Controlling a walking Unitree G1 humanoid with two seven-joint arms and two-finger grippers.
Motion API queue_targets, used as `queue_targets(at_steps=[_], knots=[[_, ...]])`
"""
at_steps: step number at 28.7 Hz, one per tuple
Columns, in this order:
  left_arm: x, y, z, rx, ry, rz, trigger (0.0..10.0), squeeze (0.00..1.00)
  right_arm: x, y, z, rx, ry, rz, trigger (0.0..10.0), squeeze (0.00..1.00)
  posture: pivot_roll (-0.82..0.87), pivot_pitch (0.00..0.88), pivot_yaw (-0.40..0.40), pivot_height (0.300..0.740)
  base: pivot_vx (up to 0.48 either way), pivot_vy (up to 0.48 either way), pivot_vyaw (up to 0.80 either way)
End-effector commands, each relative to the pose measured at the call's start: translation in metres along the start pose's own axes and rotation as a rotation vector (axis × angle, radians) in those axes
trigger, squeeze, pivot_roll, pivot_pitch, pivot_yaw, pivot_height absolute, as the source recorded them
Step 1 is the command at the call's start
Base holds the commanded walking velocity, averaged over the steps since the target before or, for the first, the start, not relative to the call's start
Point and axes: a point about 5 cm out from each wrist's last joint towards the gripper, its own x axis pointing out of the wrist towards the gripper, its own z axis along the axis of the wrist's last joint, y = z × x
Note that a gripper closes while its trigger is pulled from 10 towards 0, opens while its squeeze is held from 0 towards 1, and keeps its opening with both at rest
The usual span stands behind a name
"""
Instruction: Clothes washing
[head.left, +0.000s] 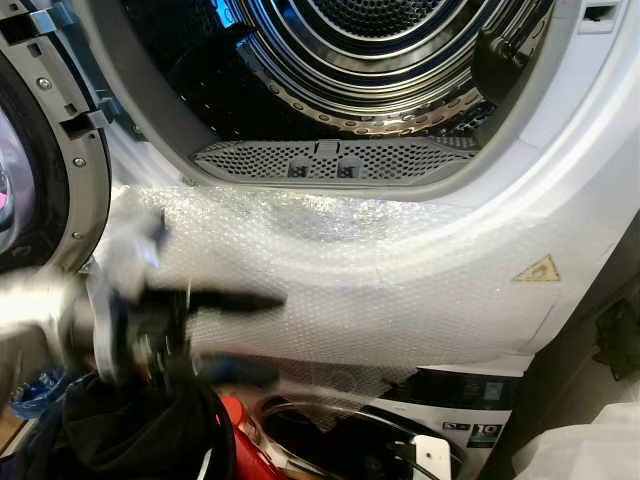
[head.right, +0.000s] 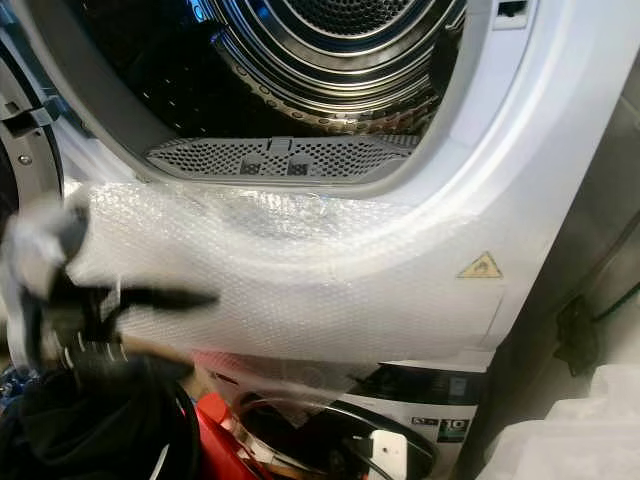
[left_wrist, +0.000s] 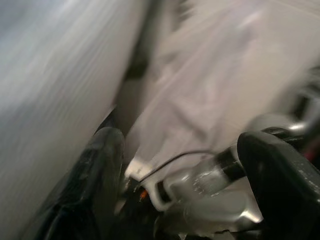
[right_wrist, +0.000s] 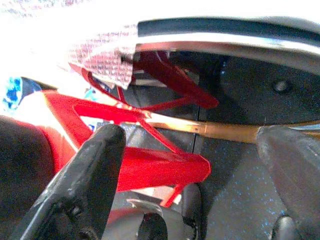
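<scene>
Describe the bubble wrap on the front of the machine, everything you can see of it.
The bubble wrap is a clear, finely dimpled plastic sheet lying flat against the white front panel of the upper machine, just below the open drum and its grey perforated filter. It spans most of the panel's width; its lower edge hangs loose over the machine beneath. The left gripper is in front of its left part; contact cannot be told.

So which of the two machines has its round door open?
The upper machine, the one with the bubble wrap on its front. You can see straight into its shiny drum. The lower machine has its dark round door shut.
</scene>
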Motion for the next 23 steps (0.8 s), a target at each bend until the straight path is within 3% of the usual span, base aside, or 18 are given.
queue_targets(at_steps=[1, 3, 5, 6, 7, 8, 10, 12, 14, 16, 18, 19, 23], knots=[[-0.005, 0.002, 0.0, 0.064, -0.003, 0.17, 10.0, 0.0, -0.002, 0.004, -0.013, 0.002, 0.053, -0.001, 10.0, 0.0, 0.29, 0.0, 0.171, 0.74, 0.0, 0.0, 0.0], [-0.005, 0.0, -0.007, 0.043, -0.036, 0.252, 10.0, 0.0, -0.003, 0.002, -0.016, 0.005, 0.066, -0.009, 10.0, 0.0, 0.29, 0.0, 0.17, 0.74, 0.0, 0.0, 0.0], [-0.006, 0.004, -0.018, 0.023, -0.062, 0.405, 10.0, 0.0, -0.005, 0.0, -0.022, -0.002, 0.086, -0.015, 10.0, 0.0, 0.29, 0.0, 0.17, 0.74, 0.0, 0.0, 0.0], [-0.006, 0.004, -0.018, 0.023, -0.062, 0.405, 10.0, 0.0, -0.005, 0.0, -0.022, -0.002, 0.086, -0.015, 10.0, 0.0, 0.29, 0.0, 0.17, 0.74, 0.0, 0.0, 0.0], [-0.008, 0.009, -0.026, 0.028, -0.076, 0.517, 10.0, 0.0, -0.006, -0.001, -0.024, -0.007, 0.095, -0.019, 10.0, 0.0, 0.29, 0.0, 0.167, 0.74, 0.0, 0.0, 0.0], [-0.018, 0.015, -0.046, -0.041, -0.128, 0.766, 10.0, 0.0, -0.008, -0.003, -0.029, -0.014, 0.114, -0.027, 10.0, 0.0, 0.3, 0.0, 0.166, 0.74, 0.0, 0.0, 0.0], [-0.027, 0.018, -0.062, -0.082, -0.15, 0.931, 10.0, 0.0, -0.008, -0.003, -0.031, -0.016, 0.122, -0.029, 10.0, 0.0, 0.3, 0.0, 0.166, 0.74, 0.0, 0.0, 0.0], [-0.032, 0.016, -0.074, -0.104, -0.137, 1.015, 10.0, 0.0, -0.009, -0.004, -0.032, -0.019, 0.127, -0.031, 10.0, 0.0, 0.3, 0.0, 0.152, 0.74, 0.0, 0.0, 0.0], [-0.035, 0.011, -0.095, -0.07, -0.041, 1.119, 10.0, 0.0, -0.01, -0.005, -0.034, -0.032, 0.134, -0.028, 10.0, 0.0, 0.31, 0.0, 0.14, 0.74, 0.0, 0.0, 0.0], [-0.038, 0.006, -0.105, -0.057, -0.031, 1.217, 10.0, 0.0, -0.01, -0.006, -0.034, -0.034, 0.136, -0.028, 10.0, 0.0, 0.32, 0.0, 0.133, 0.74, 0.0, 0.0, 0.0], [-0.041, 0.004, -0.105, -0.05, -0.048, 1.274, 10.0, 0.0, -0.01, -0.007, -0.033, -0.035, 0.136, -0.03, 10.0, 0.0, 0.32, 0.0, 0.129, 0.74, 0.0, 0.0, 0.0], [-0.043, 0.002, -0.105, -0.02, -0.067, 1.361, 10.0, 0.0, -0.01, -0.008, -0.032, -0.038, 0.135, -0.032, 10.0, 0.0, 0.32, 0.0, 0.125, 0.74, 0.0, 0.0, 0.0], [-0.046, -0.006, -0.093, 0.121, -0.075, 1.497, 10.0, 0.0, -0.009, -0.01, -0.029, -0.053, 0.133, -0.032, 10.0, 0.0, 0.33, 0.0, 0.12, 0.74, 0.0, 0.0, 0.0]])
